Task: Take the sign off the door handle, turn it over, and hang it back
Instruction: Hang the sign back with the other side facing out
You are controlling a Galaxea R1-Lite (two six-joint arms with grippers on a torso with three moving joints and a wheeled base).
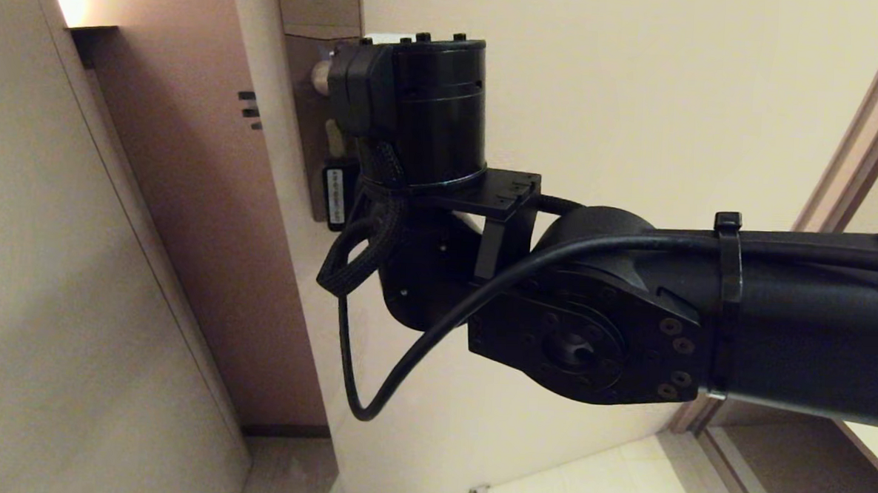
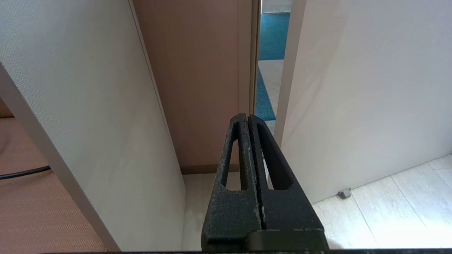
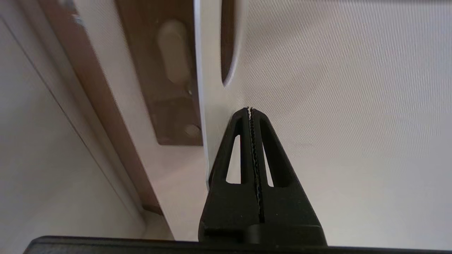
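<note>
Cream door (image 1: 637,122) behind, white flat card sign (image 3: 215,88) hung beside brownish plate (image 3: 166,88), right gripper (image 3: 251,110) clenched on the card just below its oval hole, left gripper (image 2: 247,118) clenched low.

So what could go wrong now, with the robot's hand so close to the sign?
The right gripper is shut, with its tips right by the sign, so it might shove the card instead of gripping it. If that happens with the sign off the door handle, it would fall. In the head view the right arm hides most of the sign, so aiming may be harder.
</note>
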